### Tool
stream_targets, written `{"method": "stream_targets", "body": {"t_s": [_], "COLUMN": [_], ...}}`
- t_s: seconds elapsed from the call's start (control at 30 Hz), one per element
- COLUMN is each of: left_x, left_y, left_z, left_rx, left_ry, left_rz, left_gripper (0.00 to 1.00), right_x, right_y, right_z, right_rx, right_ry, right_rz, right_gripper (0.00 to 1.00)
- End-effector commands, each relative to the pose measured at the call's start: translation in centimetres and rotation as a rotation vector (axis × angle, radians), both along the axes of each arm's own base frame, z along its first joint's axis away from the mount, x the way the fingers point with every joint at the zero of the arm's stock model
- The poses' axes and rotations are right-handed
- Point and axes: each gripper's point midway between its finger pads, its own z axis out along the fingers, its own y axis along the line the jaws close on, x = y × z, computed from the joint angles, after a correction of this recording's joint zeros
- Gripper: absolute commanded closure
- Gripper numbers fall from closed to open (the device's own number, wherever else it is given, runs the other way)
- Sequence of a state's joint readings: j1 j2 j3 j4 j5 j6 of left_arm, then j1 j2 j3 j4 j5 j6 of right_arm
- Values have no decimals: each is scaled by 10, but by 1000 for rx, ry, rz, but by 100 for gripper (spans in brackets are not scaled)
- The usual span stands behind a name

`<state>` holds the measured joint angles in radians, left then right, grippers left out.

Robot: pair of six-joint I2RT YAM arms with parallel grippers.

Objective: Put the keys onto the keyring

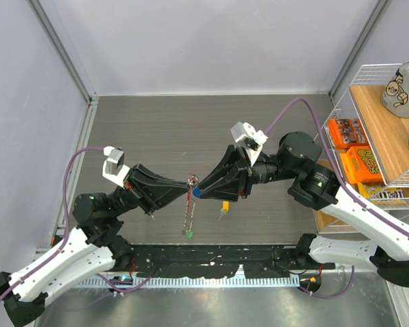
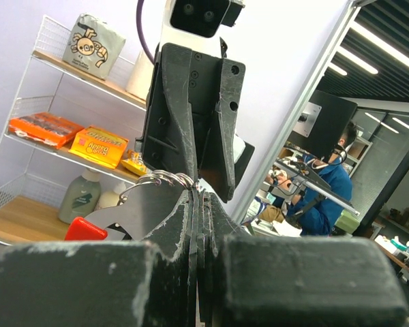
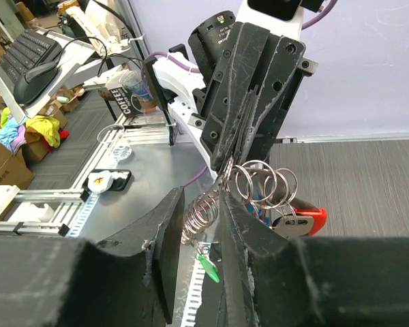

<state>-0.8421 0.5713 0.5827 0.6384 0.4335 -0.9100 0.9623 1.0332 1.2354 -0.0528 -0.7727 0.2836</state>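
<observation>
Left gripper [image 1: 186, 182]: pinched fully closed on the keyring [image 3: 259, 182], held aloft between the arms. Keys [image 3: 296, 221] hang beneath it. Right gripper [image 1: 200, 188]: fingers narrowly parted about a coil, grip not discernible. Risk: the ring could be stripped loose by opposing pulls.

Left arm [image 1: 61, 262], lower left of the top view: white shell links, black joint housings, purple left cable [image 1: 71, 178] looping off its outer side, and a white left bracket [image 1: 114, 165] behind the black wedge-shaped left gripper [image 1: 190, 182]. Right arm [image 1: 368, 221], lower right: same white links, rounded black joints, purple right cable [image 1: 301, 102] arching at centre right, white right bracket [image 1: 247, 135], black right gripper [image 1: 200, 190]. Wrist views: gripper bodies matt black, scuffed pale grey along the edges, with small recessed screw holes [image 2: 235, 69]; green light [image 3: 221, 20] on a black joint, top centre.
</observation>
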Motion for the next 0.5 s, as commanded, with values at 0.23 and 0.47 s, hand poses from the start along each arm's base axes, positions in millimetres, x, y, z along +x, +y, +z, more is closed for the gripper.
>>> {"method": "stream_targets", "body": {"t_s": [0.23,0.47], "left_x": [-6,-4], "left_y": [11,8], "left_z": [18,17], "left_rx": [-70,-64], "left_ry": [-48,-43], "left_rz": [14,13], "left_gripper": [100,100], "right_x": [-1,-1], "right_y": [0,4], "right_z": [17,20], "right_rx": [66,65], "right_ry": [-30,-23], "right_rz": [7,22], "right_gripper": [66,66]}}
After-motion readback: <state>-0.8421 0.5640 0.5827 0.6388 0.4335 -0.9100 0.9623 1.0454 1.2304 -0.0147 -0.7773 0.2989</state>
